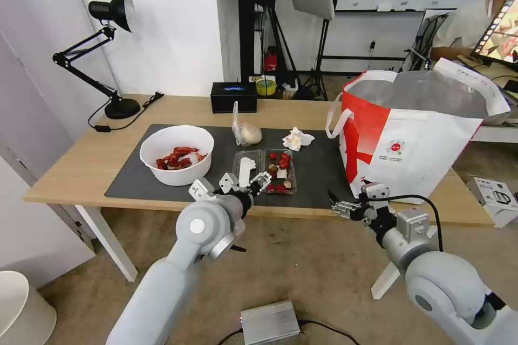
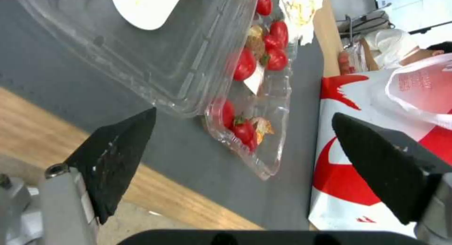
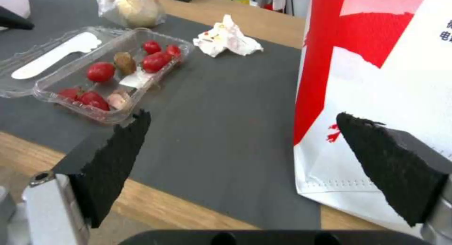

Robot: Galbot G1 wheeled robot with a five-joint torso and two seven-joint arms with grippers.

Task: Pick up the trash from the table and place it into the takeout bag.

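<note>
On the table's (image 1: pixel 75 172) dark mat (image 1: pixel 318 172) lies the trash: a white bowl (image 1: pixel 177 153) with red scraps, a clear hinged tray (image 1: pixel 265 170) with red bits, a knotted clear bag (image 1: pixel 245 130) and a crumpled tissue (image 1: pixel 297 139). The takeout bag (image 1: pixel 415 135) stands open at the table's right end. My left gripper (image 1: pixel 245 180) hovers open at the tray's (image 2: pixel 188 61) near edge, holding nothing. My right gripper (image 1: pixel 335 206) is open and empty at the table's front edge, beside the takeout bag's (image 3: pixel 386 61) lower corner, with the tray (image 3: pixel 113 72) and tissue (image 3: pixel 228 36) beyond it.
A black tissue box (image 1: pixel 233 97) sits at the table's back edge, a tape roll beyond the edge, a black desk lamp (image 1: pixel 108 54) at its back left. On the floor lie a grey box (image 1: pixel 270 322) and a white bin (image 1: pixel 21 307). Tripods stand behind.
</note>
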